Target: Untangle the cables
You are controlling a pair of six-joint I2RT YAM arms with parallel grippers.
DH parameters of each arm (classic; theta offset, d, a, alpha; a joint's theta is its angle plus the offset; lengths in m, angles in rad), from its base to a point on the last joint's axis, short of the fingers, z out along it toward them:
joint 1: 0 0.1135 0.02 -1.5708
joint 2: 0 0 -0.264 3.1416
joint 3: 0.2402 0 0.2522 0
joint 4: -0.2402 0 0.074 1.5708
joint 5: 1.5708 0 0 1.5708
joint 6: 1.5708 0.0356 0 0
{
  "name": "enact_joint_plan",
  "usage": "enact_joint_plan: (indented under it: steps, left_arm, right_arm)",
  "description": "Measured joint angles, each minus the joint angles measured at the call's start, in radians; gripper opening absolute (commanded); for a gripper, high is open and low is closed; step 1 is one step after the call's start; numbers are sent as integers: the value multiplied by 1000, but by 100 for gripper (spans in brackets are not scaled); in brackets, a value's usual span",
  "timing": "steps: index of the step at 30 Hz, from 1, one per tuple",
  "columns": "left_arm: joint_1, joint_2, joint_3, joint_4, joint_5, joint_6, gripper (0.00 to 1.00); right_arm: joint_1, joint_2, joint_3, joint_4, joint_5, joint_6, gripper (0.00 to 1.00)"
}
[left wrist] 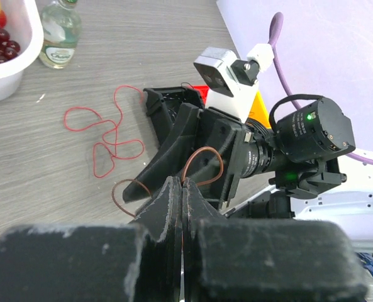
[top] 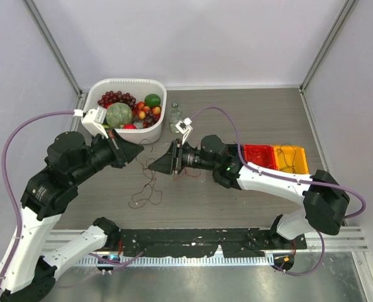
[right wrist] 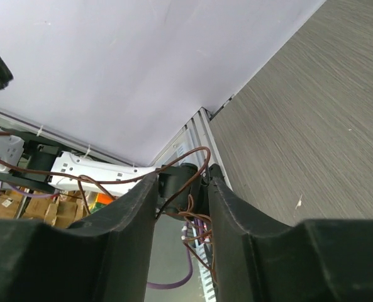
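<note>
one brown cable (left wrist: pixel 204 149) vanishes inside the closed left tool (left wrist: pixel 181 187)

A white basket (top: pixel 131 82) holds fruit (top: pixel 119 115), a glass bottle (top: pixel 174 118) just beside it. A red bin (top: pixel 260 156) and a yellow bin (top: pixel 291 158) sit side by side.

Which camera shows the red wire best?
The left wrist view: the red wire lies in clear loops on the table. The top view shows only faint thin threads; the right wrist view shows brown wire only.
</note>
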Motion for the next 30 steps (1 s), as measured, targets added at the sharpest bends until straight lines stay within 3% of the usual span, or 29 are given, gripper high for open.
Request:
enact_joint_plan:
  steps: [2, 6, 15, 30]
  left_arm:
    - [0, -6, 13, -14, -23, 11, 0]
    - [0, -21, 26, -26, -48, 24, 0]
    - [0, -29, 46, -42, -65, 30, 0]
    - [0, -27, 48, -46, -65, 29, 0]
  right_arm:
    - [0, -5, -2, -18, 12, -21, 71]
    - [0, -48, -11, -77, 42, -82, 84]
    - [0, -161, -48, -126, 93, -226, 85]
    - [77, -5, -77, -81, 40, -260, 82]
